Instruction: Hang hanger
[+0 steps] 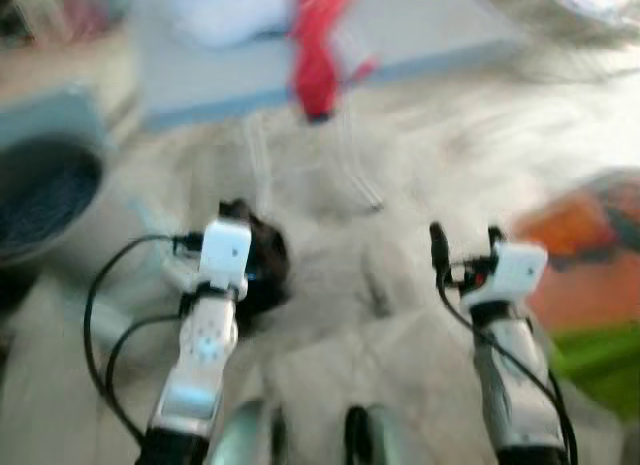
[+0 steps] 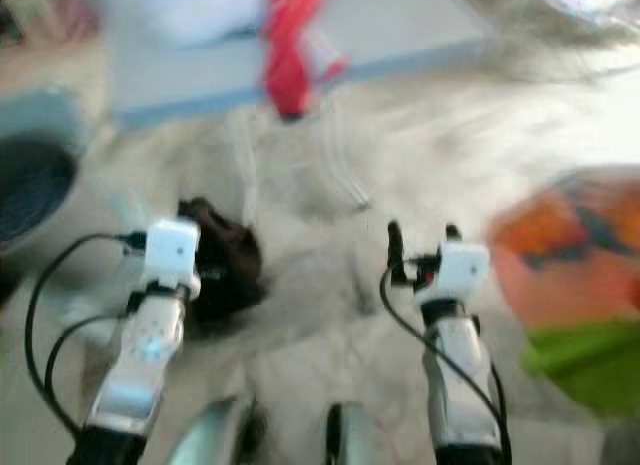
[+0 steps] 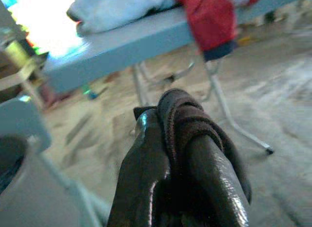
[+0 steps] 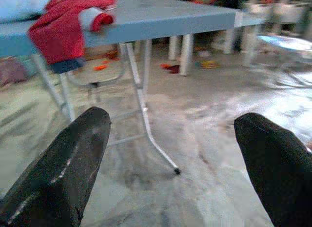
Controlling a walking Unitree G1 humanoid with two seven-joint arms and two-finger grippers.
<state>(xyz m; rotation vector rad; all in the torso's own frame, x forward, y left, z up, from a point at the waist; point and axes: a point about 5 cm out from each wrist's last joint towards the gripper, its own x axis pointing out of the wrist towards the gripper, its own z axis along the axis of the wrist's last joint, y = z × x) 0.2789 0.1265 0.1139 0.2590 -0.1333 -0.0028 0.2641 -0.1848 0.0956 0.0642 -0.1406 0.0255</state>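
Observation:
The head views are blurred by motion. My left gripper (image 1: 237, 213) is shut on a dark brown bundle of cloth or strap (image 1: 262, 263), which wraps over its fingers (image 3: 146, 154) in the left wrist view. To the right and level with it, my right gripper (image 1: 466, 240) is open and holds nothing; bare floor shows between its fingertips (image 4: 83, 139). Ahead stands a grey folding table (image 1: 420, 35) with a red garment (image 1: 318, 45) hanging over its front edge and a white cloth (image 1: 225, 10) on top. I cannot make out a hanger.
A blue-grey round tub (image 1: 45, 175) stands on a light blue chair at the left. Orange (image 1: 590, 255) and green (image 1: 600, 360) things are at the right. The table's thin metal legs (image 4: 146, 114) reach down to the pale floor ahead.

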